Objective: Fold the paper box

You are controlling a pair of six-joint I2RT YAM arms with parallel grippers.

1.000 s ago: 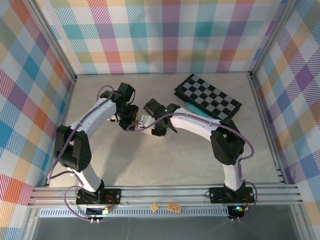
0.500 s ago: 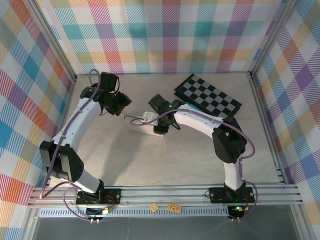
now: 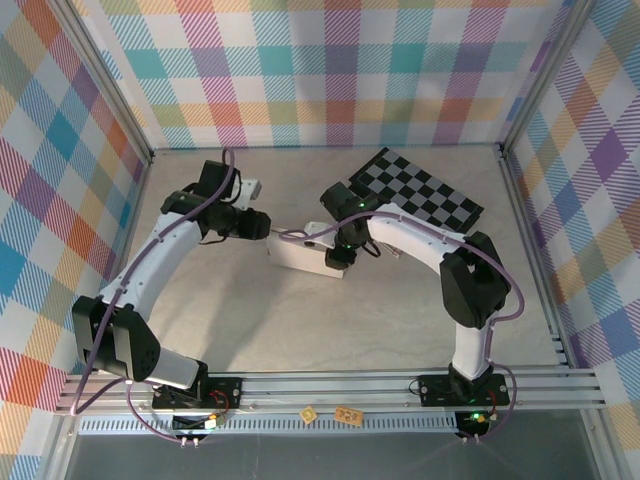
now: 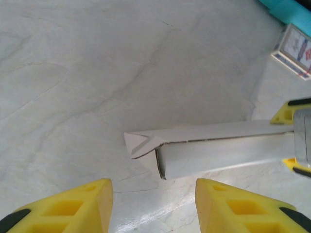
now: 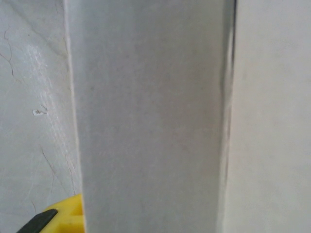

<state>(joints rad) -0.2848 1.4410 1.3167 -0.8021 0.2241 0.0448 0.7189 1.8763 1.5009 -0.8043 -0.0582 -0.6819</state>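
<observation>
The left gripper [image 4: 153,206] is released: its yellow fingertips [image 4: 73,206] stand well apart with nothing between them, hanging over bare table [image 3: 300,330] just short of the near end of the paper box [image 4: 218,150]. They do not touch the box.

The right gripper [image 3: 336,250] is clenched on the paper box. In the left wrist view its yellow fingers [image 4: 291,109] sit one on each long side of the box's far end. From its own wrist camera the white cardboard is so close that little can be made out beyond a dark seam running down it, perhaps a fold line, and one yellow fingertip at the lower left.

The paper box lies on the table between the two grippers, near the middle of the workspace, as a long, shallow folded shape. At its end towards the left gripper a small pointed flap [image 4: 141,143] sticks out.

Beyond the box, a small printed packet [image 4: 294,48] rests beside a teal object [image 4: 286,9]. The black-and-grey checkered board [image 3: 420,195] lies at the back right of the table.
</observation>
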